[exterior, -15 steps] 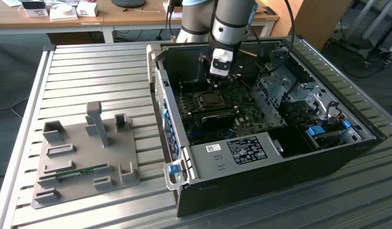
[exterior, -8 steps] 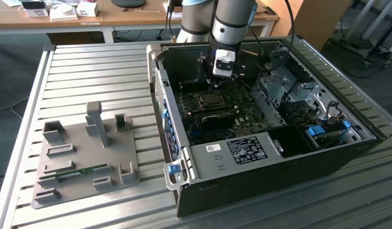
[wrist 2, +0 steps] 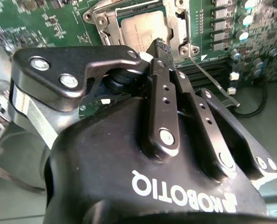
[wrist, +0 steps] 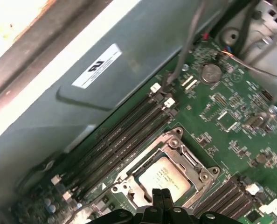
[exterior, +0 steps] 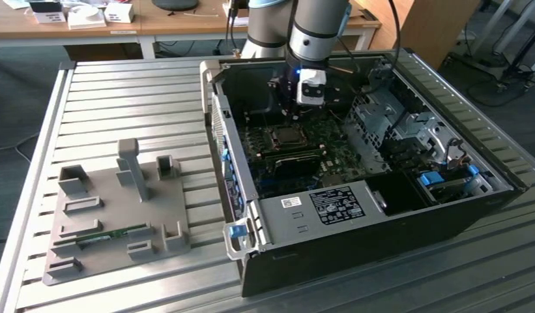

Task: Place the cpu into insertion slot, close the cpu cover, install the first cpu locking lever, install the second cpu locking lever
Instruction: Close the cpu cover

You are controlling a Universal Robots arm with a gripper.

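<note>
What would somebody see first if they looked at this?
A big grey robot arm reaches down into an open computer case on the metal table. Its black gripper, pinched shut, sits right by the shiny cpu, framed by the cpu cover on the green board.

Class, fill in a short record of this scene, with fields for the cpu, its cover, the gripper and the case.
cpu: seated in the insertion slot, silvery top showing
cpu cover: down flat, framing the cpu
gripper: shut, empty, tips at the cpu's edge, contact unclear
locking lever: thin rod angled out beside the socket
computer case: open, lying on a slatted metal table
</note>
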